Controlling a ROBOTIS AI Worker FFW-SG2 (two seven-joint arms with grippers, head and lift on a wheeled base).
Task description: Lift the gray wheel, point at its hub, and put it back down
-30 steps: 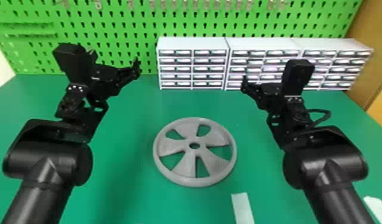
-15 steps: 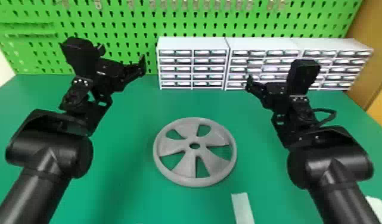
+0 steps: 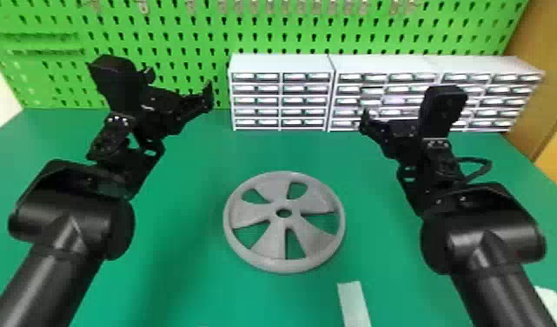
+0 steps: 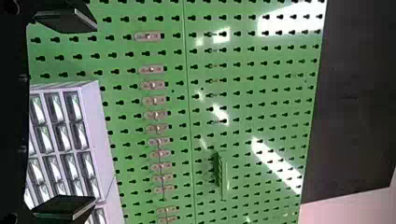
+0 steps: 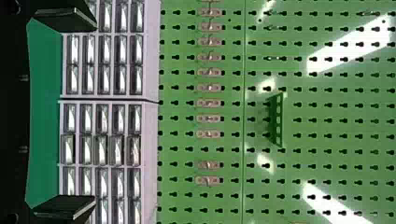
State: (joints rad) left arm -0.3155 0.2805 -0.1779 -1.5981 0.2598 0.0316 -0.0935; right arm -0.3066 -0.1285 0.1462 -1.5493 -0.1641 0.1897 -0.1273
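1. Hanging in the air above the surface (image 3: 181,278), the left claw (image 3: 179,89) is beyond the gray wheel (image 3: 252,213) and off to its left. Its fingers (image 4: 65,18) stand widely spread, with nothing held between them.
2. Facing it from the other side, the right claw (image 3: 396,121) is also raised, beyond the wheel and to its right. Its fingers (image 5: 65,17) are spread wide too, and it holds nothing.
3. The wheel lies flat on the surface, lower than both claws and nearer the robot. Sideways it sits between them, well apart from each and touching neither.
4. The round opening in its hub (image 3: 284,221) faces up, ringed by broad spokes with gaps between them.
5. Past the claws, the white drawer cabinets (image 3: 281,64) stand side by side at the far end of the surface; in the head view the right claw overlaps part of them.
6. Behind the cabinets and beyond both claws rises the green pegboard (image 3: 203,41), with a row of small metal hooks (image 3: 270,6) on it.
7. Much nearer the robot than the right claw, a pale flat strip (image 3: 353,304) lies on the surface, just beside the wheel's near right side.
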